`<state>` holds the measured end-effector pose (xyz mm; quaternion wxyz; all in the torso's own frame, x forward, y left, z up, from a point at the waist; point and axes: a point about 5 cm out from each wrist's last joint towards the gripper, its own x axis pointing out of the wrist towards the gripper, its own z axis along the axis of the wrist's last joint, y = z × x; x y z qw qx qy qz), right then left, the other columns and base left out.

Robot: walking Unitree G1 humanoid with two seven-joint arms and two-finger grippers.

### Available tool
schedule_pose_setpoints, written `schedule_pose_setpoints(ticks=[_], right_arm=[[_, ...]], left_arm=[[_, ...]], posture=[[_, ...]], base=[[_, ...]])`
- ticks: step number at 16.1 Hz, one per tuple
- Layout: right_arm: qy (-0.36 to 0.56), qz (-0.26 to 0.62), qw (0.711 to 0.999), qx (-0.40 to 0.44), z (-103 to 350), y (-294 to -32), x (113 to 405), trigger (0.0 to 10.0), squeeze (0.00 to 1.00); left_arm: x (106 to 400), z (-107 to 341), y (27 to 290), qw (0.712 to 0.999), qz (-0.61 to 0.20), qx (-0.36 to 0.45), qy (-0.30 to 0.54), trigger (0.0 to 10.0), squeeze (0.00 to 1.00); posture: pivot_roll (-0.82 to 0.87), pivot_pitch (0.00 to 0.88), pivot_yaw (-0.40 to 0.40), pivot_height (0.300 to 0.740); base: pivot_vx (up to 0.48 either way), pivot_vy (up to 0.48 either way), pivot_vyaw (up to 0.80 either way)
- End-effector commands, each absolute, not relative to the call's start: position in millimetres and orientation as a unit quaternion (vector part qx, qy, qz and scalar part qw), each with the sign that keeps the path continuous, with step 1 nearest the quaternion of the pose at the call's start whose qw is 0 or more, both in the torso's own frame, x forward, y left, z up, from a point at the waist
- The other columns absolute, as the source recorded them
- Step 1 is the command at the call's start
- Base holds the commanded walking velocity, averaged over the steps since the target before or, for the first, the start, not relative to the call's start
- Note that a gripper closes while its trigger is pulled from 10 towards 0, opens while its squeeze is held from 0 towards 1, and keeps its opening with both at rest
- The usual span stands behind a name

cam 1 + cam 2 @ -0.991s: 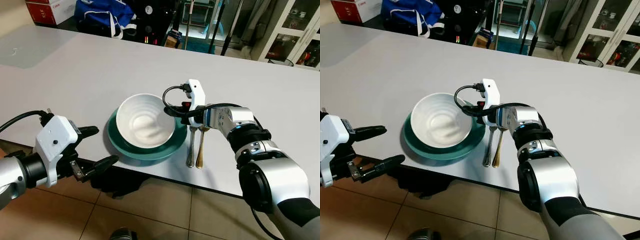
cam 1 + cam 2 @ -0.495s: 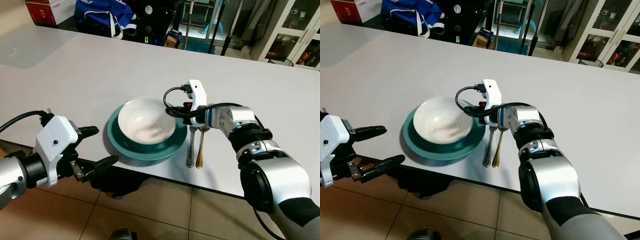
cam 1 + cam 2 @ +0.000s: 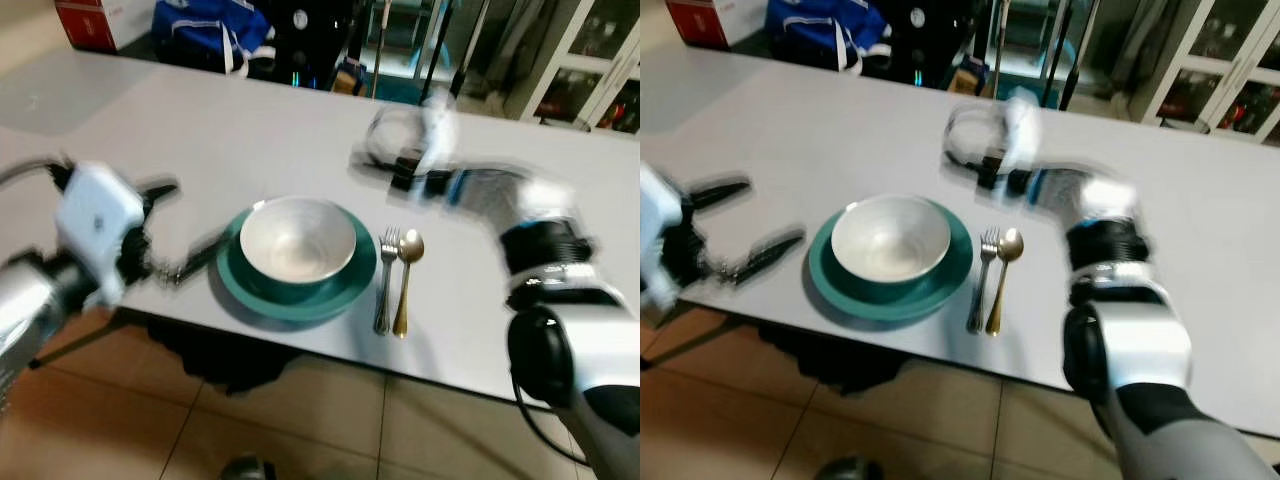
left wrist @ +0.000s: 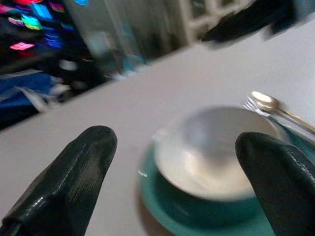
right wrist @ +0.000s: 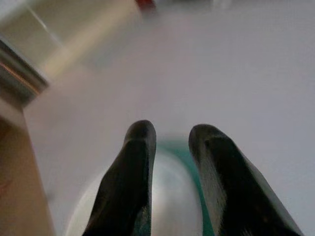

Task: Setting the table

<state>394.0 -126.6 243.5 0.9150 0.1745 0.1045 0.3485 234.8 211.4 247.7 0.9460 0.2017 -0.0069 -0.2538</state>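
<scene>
A white bowl (image 3: pixel 298 238) sits upright in the teal plate (image 3: pixel 345 285) near the front edge of the white table (image 3: pixel 200 130). Just right of the plate lie a silver fork (image 3: pixel 385 280) and a gold spoon (image 3: pixel 405 282), side by side. My right gripper (image 5: pixel 170 130) is blurred, lifted over the table behind the cutlery, its fingers (image 5: pixel 133 182) a little apart with nothing between them. At the left of the plate my left gripper (image 3: pixel 195 215) is open, and the bowl (image 4: pixel 216 152) shows between its wide-spread fingers (image 4: pixel 83 167).
A blue bag (image 3: pixel 200 25) and a red box (image 3: pixel 95 20) lie beyond the table's far edge, among dark equipment. A glass cabinet (image 3: pixel 600 70) stands at the back right. Tiled floor (image 3: pixel 300 420) runs below the front edge.
My right gripper let go of the bowl's rim and swung up and away toward the back. The bowl settled level in the plate. My left gripper rose a little.
</scene>
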Motion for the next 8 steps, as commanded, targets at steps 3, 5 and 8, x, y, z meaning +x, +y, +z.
schedule_pose_setpoints(ticks=[3,5,8], right_arm=[[-0.013,0.175,0.985,-0.009,251.7,-156.4,383.1,10.0,0.00],[-0.050,0.045,0.998,-0.007,241.5,-169.9,356.0,10.0,0.00],[-0.075,0.043,0.996,0.021,214.1,-165.2,302.3,10.0,0.00]], left_arm=[[264.2,244.6,203.4,0.967,-0.141,0.209,-0.040,10.0,0.00],[274.8,246.8,170.0,0.970,-0.141,0.180,-0.086,10.0,0.00],[272.4,237.8,149.2,0.968,-0.159,0.174,-0.087,10.0,0.00]], posture=[[0.09,0.037,-0.009,0.740],[0.07,0.041,0.014,0.740],[0.04,0.050,0.038,0.740]], base=[[0.000,0.480,0.00],[0.000,0.480,0.00],[0.000,0.480,0.00]])
